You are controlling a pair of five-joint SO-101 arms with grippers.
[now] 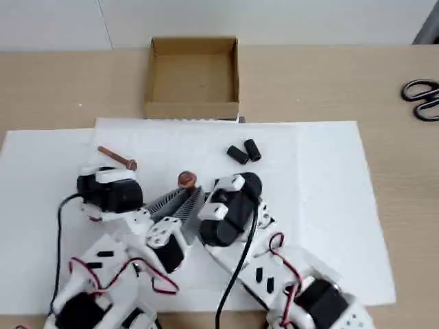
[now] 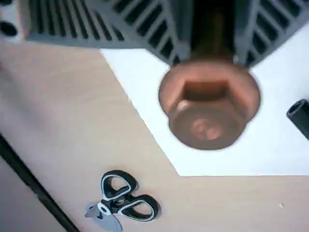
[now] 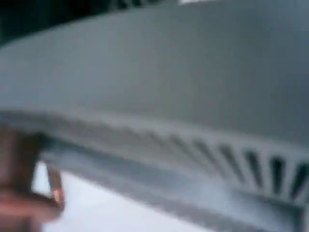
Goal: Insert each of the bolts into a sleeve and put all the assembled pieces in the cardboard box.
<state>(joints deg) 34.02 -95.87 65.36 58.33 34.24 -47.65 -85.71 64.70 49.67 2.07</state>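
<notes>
My left gripper (image 2: 212,43) is shut on a copper bolt (image 2: 208,108), whose hexagonal head points away from the grey ribbed fingers (image 2: 130,24). From above, that bolt head (image 1: 186,180) shows over the white sheet where the two arms meet, with the left gripper (image 1: 180,200) just below it. The right gripper (image 1: 197,204) sits close against it. A grey ribbed surface (image 3: 193,121) looms close in the right wrist view, with the copper bolt (image 3: 19,188) beside it. A second bolt (image 1: 116,157) lies loose on the sheet. Two black sleeves (image 1: 243,152) lie side by side farther right. The open cardboard box (image 1: 192,79) stands beyond.
A white foam sheet (image 1: 329,205) covers most of the wooden table. Scissors (image 1: 422,99) lie at the table's far right edge, and the scissors (image 2: 120,200) also appear in the left wrist view. One black sleeve (image 2: 299,113) is at that view's edge.
</notes>
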